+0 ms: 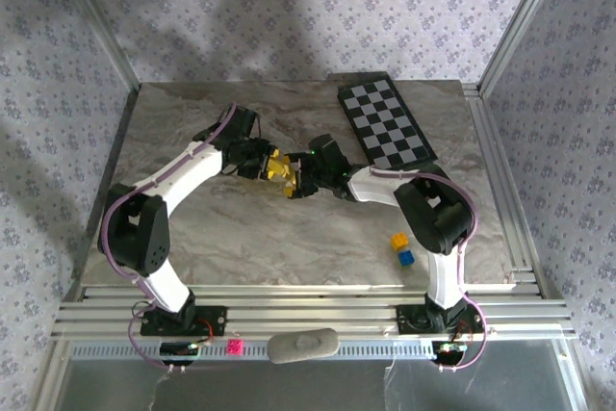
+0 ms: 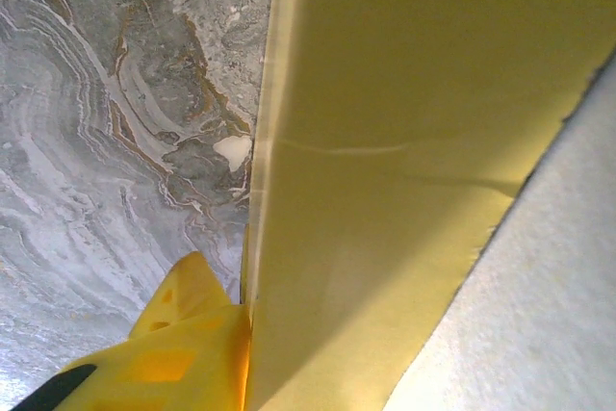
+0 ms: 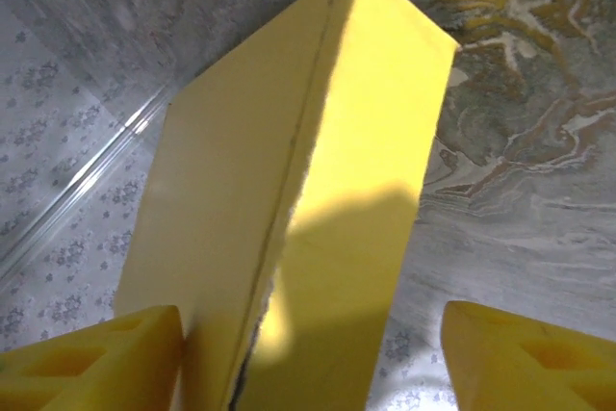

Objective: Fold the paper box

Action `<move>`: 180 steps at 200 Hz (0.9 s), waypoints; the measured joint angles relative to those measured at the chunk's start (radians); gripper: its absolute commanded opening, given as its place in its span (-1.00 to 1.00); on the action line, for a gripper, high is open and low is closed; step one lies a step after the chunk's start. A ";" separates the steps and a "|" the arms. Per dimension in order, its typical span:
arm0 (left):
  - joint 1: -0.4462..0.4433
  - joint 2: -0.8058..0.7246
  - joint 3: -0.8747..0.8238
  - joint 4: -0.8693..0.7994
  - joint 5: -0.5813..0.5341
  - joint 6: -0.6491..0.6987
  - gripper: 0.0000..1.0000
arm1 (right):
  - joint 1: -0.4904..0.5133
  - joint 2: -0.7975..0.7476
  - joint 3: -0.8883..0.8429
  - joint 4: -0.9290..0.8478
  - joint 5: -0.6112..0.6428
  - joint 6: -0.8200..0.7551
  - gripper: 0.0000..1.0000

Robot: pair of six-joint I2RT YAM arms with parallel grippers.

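1. We see a marbled grey table (image 1: pixel 241 238) between walls (image 1: pixel 289 7) papered in a small floral print; a chequered board (image 1: pixel 385 124) lies toward the table's far right corner.
2. Both arms reach inward and meet near the table's middle; we find the box (image 1: pixel 281 170) there, between the two grippers and well apart from the board.
3. The left gripper (image 1: pixel 266 165) is clamped on the box; in its wrist view one yellow finger (image 2: pixel 183 344) lies against a broad yellow panel with a faint crease; the other finger is hidden from us.
4. The right gripper (image 1: pixel 302 182) has its jaws apart; in its wrist view the box rises between the fingers, one finger (image 3: pixel 96 358) just beside a panel, the other (image 3: pixel 525 358) clear of it.
5. In that view we see two panels meeting at a folded edge.
6. A yellow cube (image 1: pixel 397 240) and a blue cube (image 1: pixel 405 257) sit together near the right arm, well apart from the box.
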 measured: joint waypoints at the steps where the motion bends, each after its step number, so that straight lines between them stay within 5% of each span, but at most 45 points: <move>1: 0.000 0.000 0.000 0.000 0.000 0.000 -0.18 | 0.000 0.000 0.001 0.000 0.000 0.000 0.30; 34: 0.000 0.000 0.000 0.005 0.001 -0.005 0.02 | -0.007 0.039 0.043 0.028 0.003 0.000 -0.05; 71: 0.011 0.000 0.000 -0.013 0.015 0.002 0.37 | -0.028 0.055 0.054 0.038 -0.012 0.000 -0.22; 180: 0.292 -0.001 0.094 -0.147 0.035 0.124 0.60 | -0.094 0.050 0.061 -0.024 -0.167 0.000 -0.25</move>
